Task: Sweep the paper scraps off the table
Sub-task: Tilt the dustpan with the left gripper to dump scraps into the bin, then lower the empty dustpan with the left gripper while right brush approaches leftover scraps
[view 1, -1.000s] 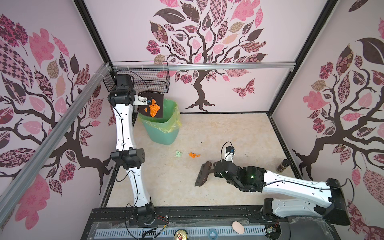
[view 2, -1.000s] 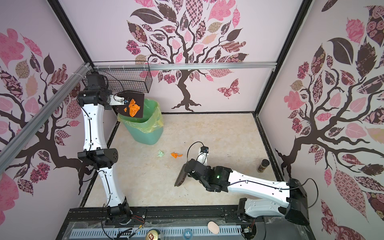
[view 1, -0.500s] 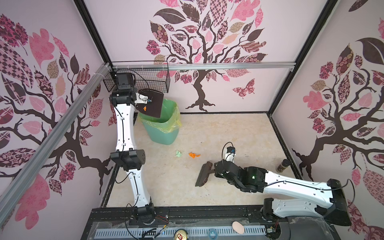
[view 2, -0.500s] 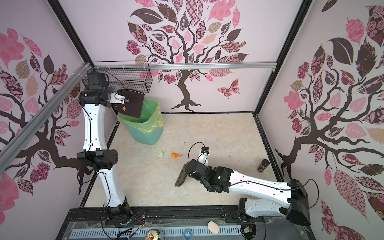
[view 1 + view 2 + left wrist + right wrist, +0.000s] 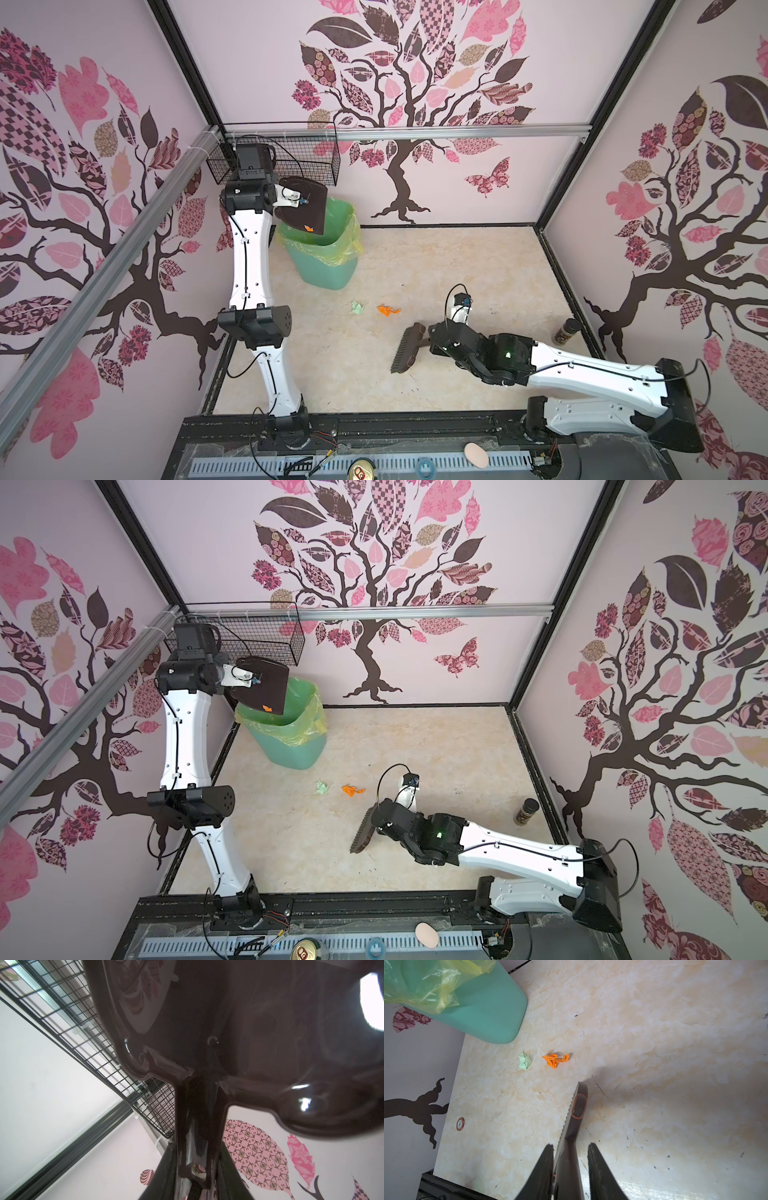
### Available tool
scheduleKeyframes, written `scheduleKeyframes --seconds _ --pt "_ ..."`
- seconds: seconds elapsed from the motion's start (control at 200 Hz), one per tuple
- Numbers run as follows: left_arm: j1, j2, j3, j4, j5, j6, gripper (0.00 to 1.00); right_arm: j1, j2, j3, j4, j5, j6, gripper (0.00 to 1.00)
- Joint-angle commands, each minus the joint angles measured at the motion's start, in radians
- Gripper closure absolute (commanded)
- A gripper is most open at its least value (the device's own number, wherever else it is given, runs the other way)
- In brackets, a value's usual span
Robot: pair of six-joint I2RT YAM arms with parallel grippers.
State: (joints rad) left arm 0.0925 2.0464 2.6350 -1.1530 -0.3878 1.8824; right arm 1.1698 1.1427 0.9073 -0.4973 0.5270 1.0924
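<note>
Two paper scraps lie on the beige table (image 5: 457, 266): a pale green wad (image 5: 357, 307) (image 5: 524, 1061) and an orange one (image 5: 388, 309) (image 5: 555, 1060). High at the back left, my left gripper (image 5: 296, 198) (image 5: 196, 1155) is shut on the handle of a dark brown dustpan (image 5: 301, 205) (image 5: 228, 1022). The pan tilts steeply over the teal bin (image 5: 324, 262), and one small orange scrap (image 5: 308, 227) clings near its lower lip. My right gripper (image 5: 432, 338) (image 5: 570, 1147) is shut on the handle of a dark brush (image 5: 408, 348) (image 5: 576, 1109), low over the table to the right of the scraps.
A black wire basket (image 5: 307, 164) hangs on the back rail behind the left arm. A brown spice jar (image 5: 566, 331) stands at the table's right edge. A small round chip (image 5: 460, 1123) lies near the left edge. The bin has a yellow-green liner.
The dustpan has tipped steeper over the bin. The orange scraps that lay on it have slid off, and one small piece stays near its lip. The right arm has barely moved.
</note>
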Motion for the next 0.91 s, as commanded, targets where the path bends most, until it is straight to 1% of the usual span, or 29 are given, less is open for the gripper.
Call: scheduleKeyframes --seconds 0.0,0.39,0.48,0.565,0.73,0.815,0.9 --pt "-0.003 -0.035 -0.039 0.112 0.012 -0.049 0.92 -0.004 -0.034 0.005 -0.009 0.014 -0.008 1.00" --pt "0.038 -0.048 -0.059 0.106 0.026 -0.040 0.93 -0.004 -0.015 0.021 0.003 0.005 -0.022 1.00" --pt "0.053 -0.048 -0.049 0.079 0.043 -0.060 0.93 -0.002 -0.017 0.021 0.008 0.004 -0.021 1.00" --pt "0.072 -0.051 -0.020 -0.009 0.082 -0.118 0.93 -0.003 -0.019 0.022 0.007 0.001 -0.021 1.00" --pt "0.116 -0.130 -0.038 -0.157 0.226 -0.234 0.93 -0.003 -0.023 0.049 -0.033 0.020 -0.038 1.00" --pt "0.137 -0.201 -0.089 -0.219 0.294 -0.264 0.93 -0.003 -0.024 0.074 -0.062 0.039 -0.049 1.00" --pt "0.149 -0.304 -0.213 -0.244 0.328 -0.268 0.93 -0.004 -0.027 0.099 -0.084 0.056 -0.058 1.00"
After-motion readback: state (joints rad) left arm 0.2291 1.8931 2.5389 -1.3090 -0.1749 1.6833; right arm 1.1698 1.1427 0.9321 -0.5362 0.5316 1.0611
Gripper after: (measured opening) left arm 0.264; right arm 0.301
